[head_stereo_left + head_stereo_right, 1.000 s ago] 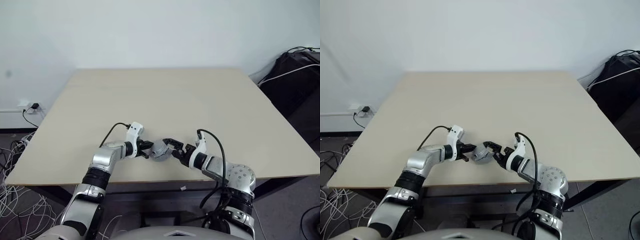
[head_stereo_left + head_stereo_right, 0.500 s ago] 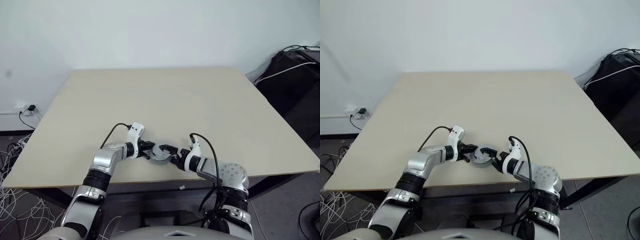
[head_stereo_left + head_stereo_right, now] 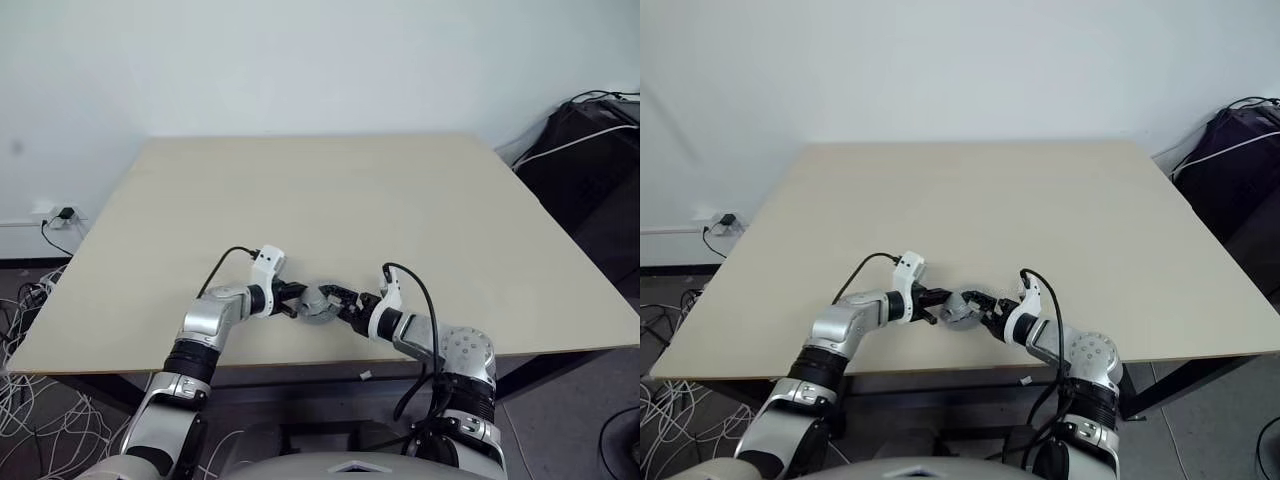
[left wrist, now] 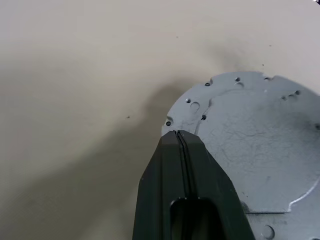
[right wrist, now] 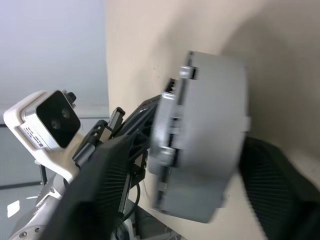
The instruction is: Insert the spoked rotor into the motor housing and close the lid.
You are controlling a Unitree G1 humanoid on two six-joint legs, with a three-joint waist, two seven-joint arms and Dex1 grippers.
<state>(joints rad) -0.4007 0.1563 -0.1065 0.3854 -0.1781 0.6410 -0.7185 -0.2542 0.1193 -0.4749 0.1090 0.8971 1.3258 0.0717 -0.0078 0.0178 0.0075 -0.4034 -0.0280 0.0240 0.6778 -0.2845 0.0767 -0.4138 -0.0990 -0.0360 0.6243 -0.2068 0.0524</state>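
Two grippers meet at the near middle of the tan surface [image 3: 330, 200], with a round grey metal assembly between them. Left gripper [image 3: 292, 300]: its two black fingers [image 4: 186, 165] are pressed fully together, nothing between them, and their joined tip touches the edge of the flat grey lid [image 4: 255, 150], whose face shows small drilled holes near the rim. Lid and motor housing [image 5: 212, 145] appear joined as one short grey drum, directly ahead of the left gripper's tip and standing on edge in the right wrist view; the seam between the two parts is visible there. The spoked rotor cannot be made out. Right gripper [image 3: 338, 298]: its fingers [image 5: 100, 185] stand on opposite sides of the drum, one along the lid face and one along the housing back; whether they press on it cannot be told. Well beyond the right gripper, off the surface's far right corner, lies a dark bag [image 3: 590, 150] with a white cable across it.
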